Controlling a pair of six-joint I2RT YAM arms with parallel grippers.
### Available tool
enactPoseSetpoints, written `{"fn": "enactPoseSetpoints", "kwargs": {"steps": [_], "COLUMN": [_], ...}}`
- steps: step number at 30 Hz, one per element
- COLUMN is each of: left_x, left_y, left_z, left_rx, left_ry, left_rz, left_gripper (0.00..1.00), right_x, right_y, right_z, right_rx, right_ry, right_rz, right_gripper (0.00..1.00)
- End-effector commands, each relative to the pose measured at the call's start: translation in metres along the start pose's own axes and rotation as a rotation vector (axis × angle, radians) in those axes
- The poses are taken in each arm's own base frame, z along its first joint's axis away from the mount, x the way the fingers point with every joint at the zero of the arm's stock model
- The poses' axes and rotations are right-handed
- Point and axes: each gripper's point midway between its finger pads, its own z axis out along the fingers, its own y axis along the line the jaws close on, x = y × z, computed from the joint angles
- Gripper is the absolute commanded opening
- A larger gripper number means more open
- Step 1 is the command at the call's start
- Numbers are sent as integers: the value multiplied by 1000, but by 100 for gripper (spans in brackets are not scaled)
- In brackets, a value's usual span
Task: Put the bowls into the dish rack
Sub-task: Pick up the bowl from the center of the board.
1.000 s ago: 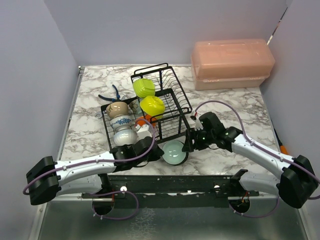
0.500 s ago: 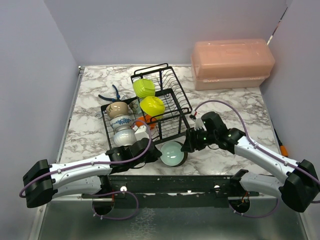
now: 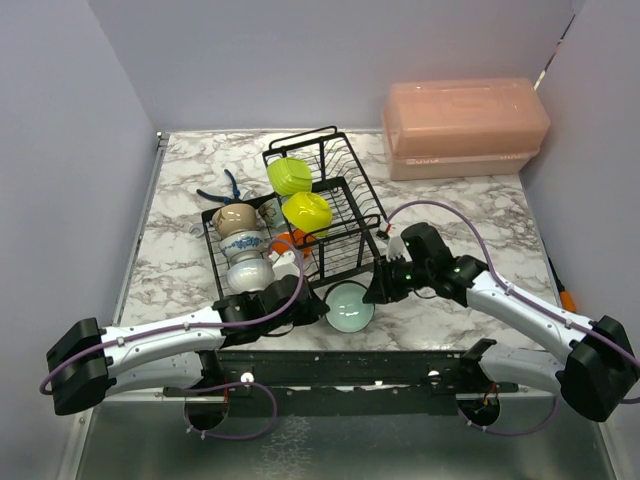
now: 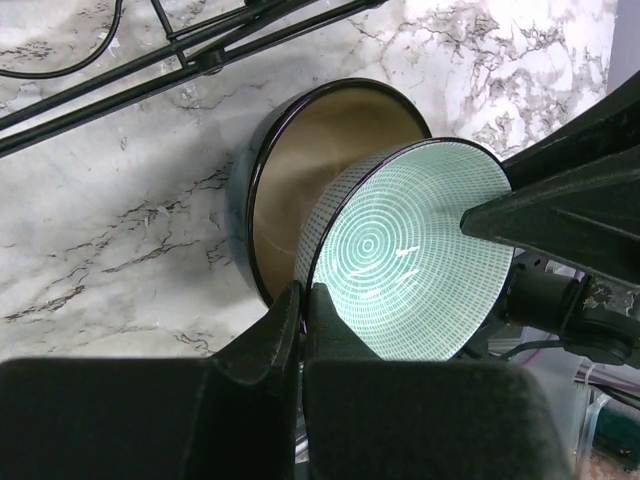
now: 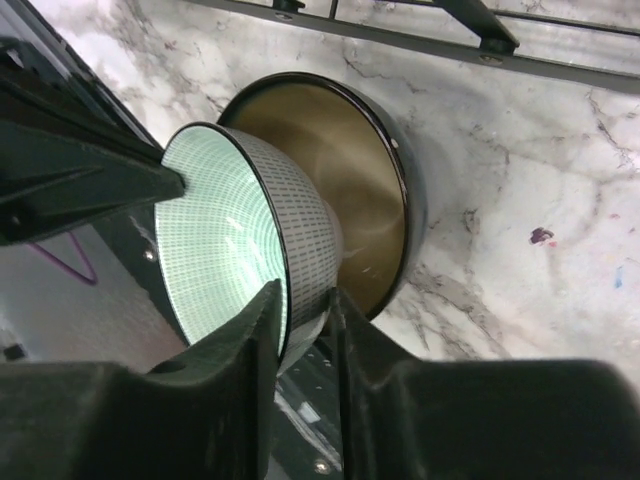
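The overhead view is bright and even, lit softly from above. The rack (image 3: pixel 335 235) throws only faint, blurred shadows on the marble tabletop (image 3: pixel 450 200), and the frame is sharp throughout. Both wrist views are dimmer and harsher in contrast. The left fingers (image 4: pixel 270 340) and right fingers (image 5: pixel 240 370) fill the bottom of their frames as dark, out-of-focus masses. The teal bowl (image 4: pixel 410 260) shows small white glints from the left wrist, with a soft grey shadow on the marble to its left. From the right wrist its inside glares pale, nearly washed out.
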Motion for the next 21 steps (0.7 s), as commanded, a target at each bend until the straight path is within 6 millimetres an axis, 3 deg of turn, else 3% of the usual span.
{"fn": "enactPoseSetpoints", "kwargs": {"steps": [1,4,5,8,10,15,16,18,21], "left_x": [-40,-38,-36,-29,-23,-17,-22,-27,-33], "left_y": [-70,-71,-71,-66,-64,-57,-60,-61,-61], "left_z": [-20,-20,-19,-12,-7,1,-2,-6,-14], "left_rx": [273,278,272,220,195,130,138,147,163], "left_ry": [-140,-131,-120,-77,-49,-33,-55,-75,-105], "left_rz": [-39,-18,-2,28,48,80,80,75,64], "left_gripper": [0,0,9,31,40,46,30,12,0], "right_x": [-6,-8,-10,-17,-20,-26,-25,-25,-28], "right_y": [6,6,7,10,13,19,19,18,19], "right_z": [0,-2,-3,-9,-12,-18,-20,-21,-24], "right_rx": [-24,-16,-15,-12,-15,-24,-23,-17,-14], "right_ry": [-13,-22,-26,-45,-58,-82,-83,-89,-110], "right_rz": [-27,-30,-33,-43,-49,-61,-61,-60,-63], "right_gripper": [20,3,1,0,0,0,0,2,9]}}
